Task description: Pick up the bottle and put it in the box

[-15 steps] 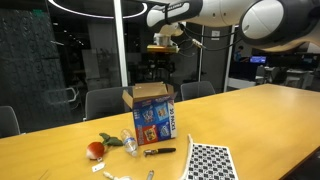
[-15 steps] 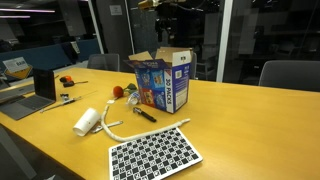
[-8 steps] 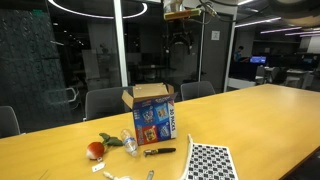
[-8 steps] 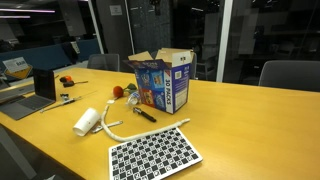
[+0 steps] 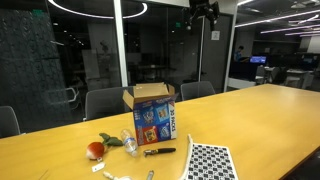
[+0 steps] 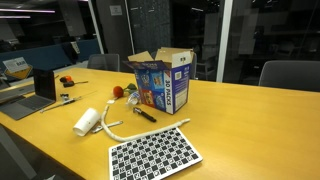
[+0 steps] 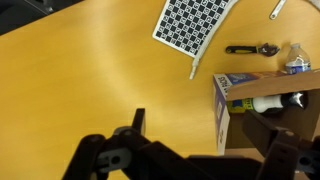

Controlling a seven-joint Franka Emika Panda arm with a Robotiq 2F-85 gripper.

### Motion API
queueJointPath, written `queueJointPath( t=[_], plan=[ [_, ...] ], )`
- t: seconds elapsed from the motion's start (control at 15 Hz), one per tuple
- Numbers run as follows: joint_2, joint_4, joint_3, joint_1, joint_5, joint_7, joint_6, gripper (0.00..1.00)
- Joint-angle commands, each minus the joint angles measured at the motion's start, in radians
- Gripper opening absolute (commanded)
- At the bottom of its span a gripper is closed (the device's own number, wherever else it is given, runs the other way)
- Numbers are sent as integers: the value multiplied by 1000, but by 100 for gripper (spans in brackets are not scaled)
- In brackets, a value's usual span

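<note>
Gripper (image 5: 203, 11) is hovering right up at the top edge in an exterior view, well above the table (image 5: 262, 112) and off toward one o'clock from the box (image 5: 153, 113). The wrist camera is looking straight down, and the fingers (image 7: 100, 160) are showing along the bottom edge, spread wide with tabletop and the box's near edge between them. So the jaws are standing apart and carrying nothing.

The box is standing upright on the wooden table in both exterior views, with its brown flaps folded outward and its blue printed front facing the cameras. In the wrist view its open top is sitting at three o'clock, and the bottle (image 7: 268, 103) is lying on its side inside, white and yellow showing between the flaps.

Around the box, the checkerboard sheet (image 5: 210, 160) is lying flat at four o'clock from it, near the table's front edge. A black-handled tool (image 5: 160, 151) is resting at six o'clock, near the box's base. A clear plastic container (image 5: 128, 140) is sitting at seven o'clock, close to the box's lower corner, and a red round item (image 5: 95, 150) with a green leaf is lying farther out at eight o'clock. In an exterior view, a white cylinder (image 6: 87, 121) is lying at seven o'clock from the box, with a white cable (image 6: 140, 129) trailing from it toward the checkerboard sheet.
</note>
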State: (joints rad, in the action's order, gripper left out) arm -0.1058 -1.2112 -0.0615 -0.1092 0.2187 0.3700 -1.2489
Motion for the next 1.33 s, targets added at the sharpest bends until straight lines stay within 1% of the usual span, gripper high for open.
queueJointPath(
  t=[0.0,0.13,0.27,0.33,0.4,0.6,0.8,1.0,1.27],
  plan=[
    [198,-246,9,14,35,-53,-105,100],
    [276,-345,17,17,40,-77,-150,100],
    [349,-449,28,15,39,-98,-221,100],
    [378,-495,14,35,32,-105,-257,100],
    [411,-550,15,40,32,-106,-294,100],
    [501,-716,23,57,0,-88,-418,100],
    [585,-894,28,73,-48,-73,-498,100],
    [669,-1077,30,92,-82,-75,-515,100],
    [810,-1326,30,127,-62,-76,-496,100]
  ],
)
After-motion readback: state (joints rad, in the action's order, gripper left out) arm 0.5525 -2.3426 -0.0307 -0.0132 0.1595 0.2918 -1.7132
